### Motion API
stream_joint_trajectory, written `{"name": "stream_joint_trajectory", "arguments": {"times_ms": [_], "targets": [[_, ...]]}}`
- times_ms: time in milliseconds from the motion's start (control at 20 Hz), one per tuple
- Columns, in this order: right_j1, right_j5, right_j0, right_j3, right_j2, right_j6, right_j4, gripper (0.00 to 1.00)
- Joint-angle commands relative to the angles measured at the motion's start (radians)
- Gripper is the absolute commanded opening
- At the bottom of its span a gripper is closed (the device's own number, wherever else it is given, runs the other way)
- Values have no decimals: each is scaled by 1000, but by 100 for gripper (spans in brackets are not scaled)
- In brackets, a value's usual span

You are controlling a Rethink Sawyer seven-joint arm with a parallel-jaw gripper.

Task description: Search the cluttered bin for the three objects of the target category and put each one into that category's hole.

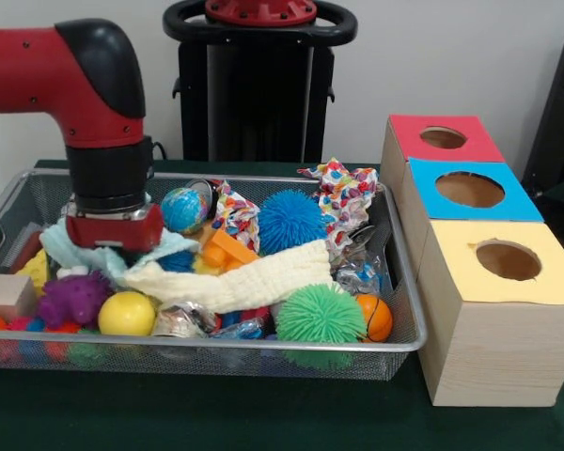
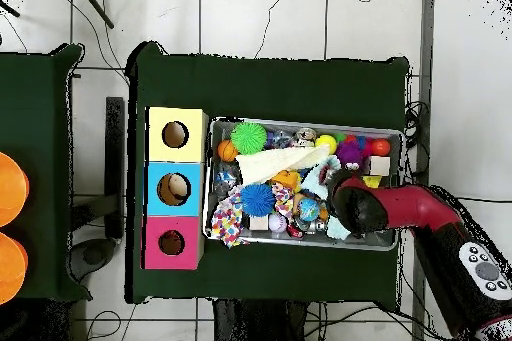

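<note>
Basket (image 1: 406, 344) (image 2: 392, 133): wide, shallow, silver wire mesh with a rounded metal rim; stands on the dark green surface (image 1: 216, 413) (image 2: 270, 82), just beside the row of boxes.
Contents: a heap of toys, with no striped or tan soft animal plainly showing.
Spiky balls: rubbery, round; one green (image 1: 320, 315) (image 2: 249, 137), one blue (image 1: 290, 221) (image 2: 258, 198), one purple (image 1: 70, 299).
Smooth balls: yellow (image 1: 127, 314); globe-printed (image 1: 184, 209); orange with basketball lines (image 1: 375, 318).
Cloth: cream, knitted, ribbed strip (image 1: 235, 282) (image 2: 270, 164) lying across the heap.
Boxes: three, pale wood, coloured tops, each with a round hole.
Red-topped hole (image 1: 443, 137) (image 2: 171, 243): in the box farthest from the front camera, well apart from the hand.
Hand (image 1: 113, 225): below the red and black arm, low over the basket's end away from the boxes, against pale blue cloth (image 1: 75, 254); open or closed cannot be told.
</note>
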Motion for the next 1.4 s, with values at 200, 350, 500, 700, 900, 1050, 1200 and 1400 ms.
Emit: {"name": "stream_joint_trajectory", "arguments": {"times_ms": [200, 350, 500, 700, 900, 1050, 1200, 1400], "targets": [[-191, 169, 85, 114, -38, 20, 144, 0], [-234, 171, 108, 133, -53, 32, 170, 0], [-269, 181, 125, 153, -67, 38, 202, 0], [-312, 178, 159, 177, -100, 59, 229, 0], [-365, 177, 200, 219, -139, 94, 266, 0], [-418, 178, 242, 259, -172, 127, 300, 0], [-471, 202, 287, 285, -204, 140, 345, 0], [-528, 230, 344, 310, -248, 154, 398, 0]]}}
